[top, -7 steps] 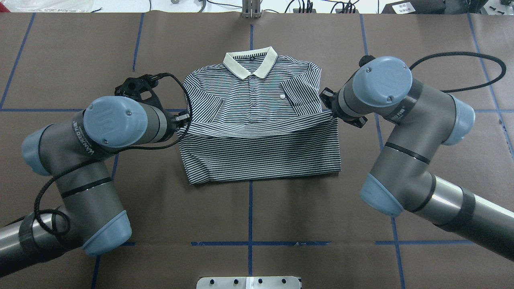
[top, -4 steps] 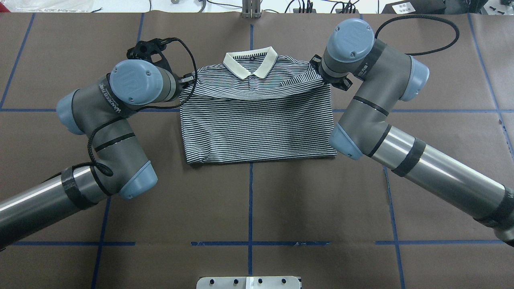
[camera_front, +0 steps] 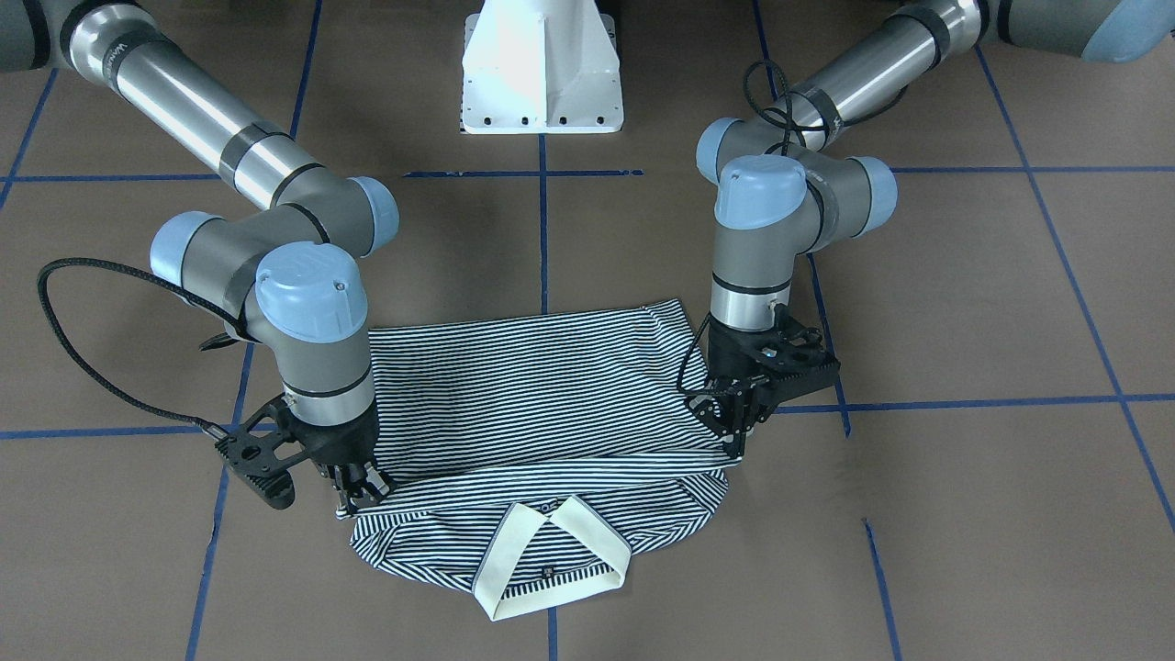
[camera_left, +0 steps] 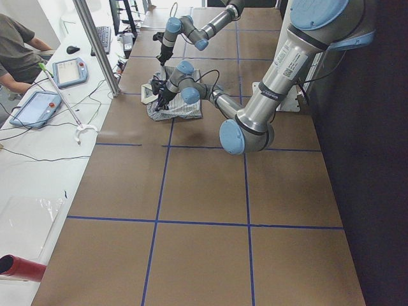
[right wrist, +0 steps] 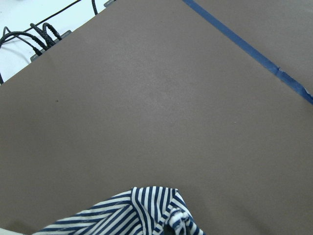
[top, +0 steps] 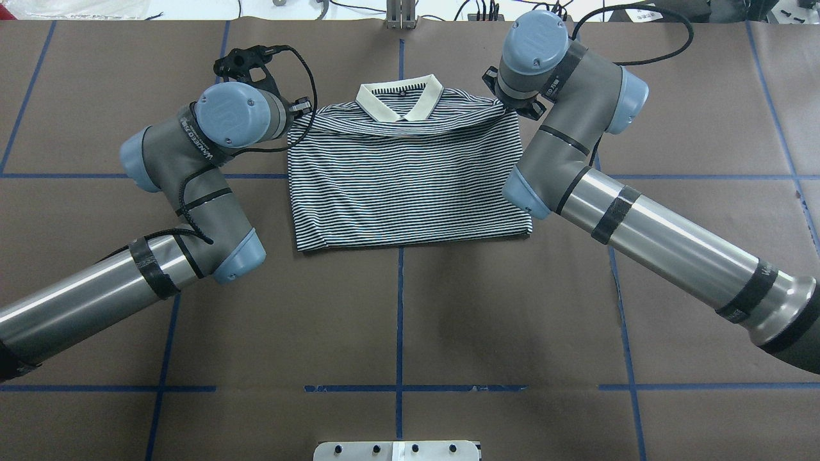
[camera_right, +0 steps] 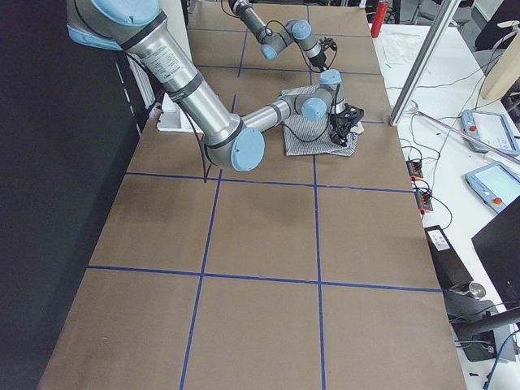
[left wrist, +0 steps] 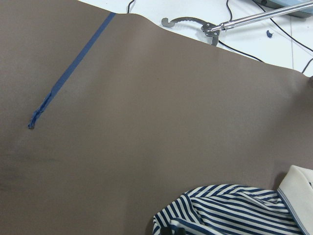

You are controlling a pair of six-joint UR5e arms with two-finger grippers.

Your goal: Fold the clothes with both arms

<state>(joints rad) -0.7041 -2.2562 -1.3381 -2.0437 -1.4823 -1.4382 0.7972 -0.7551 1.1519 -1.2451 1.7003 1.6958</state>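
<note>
One navy-and-white striped polo shirt point(top: 410, 192) is lying folded on the brown table point(top: 512, 307), cream collar point(top: 375, 107) showing. The black left gripper point(camera_front: 737, 439) and black right gripper point(camera_front: 360, 493) are each pinching a corner of its folded-over edge. Lettering on the two arms is reading too small to make out.

Brown tabletop point(top: 288, 320) w/ blue tape grid point(top: 399, 320); white bench point(camera_left: 32, 169) alongside held two pendants point(camera_left: 70, 71) & black cables point(right wrist: 36, 34).

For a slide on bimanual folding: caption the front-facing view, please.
Left claw and right claw pinch the folded-over hem of the striped polo shirt, just short of its cream collar.
</note>
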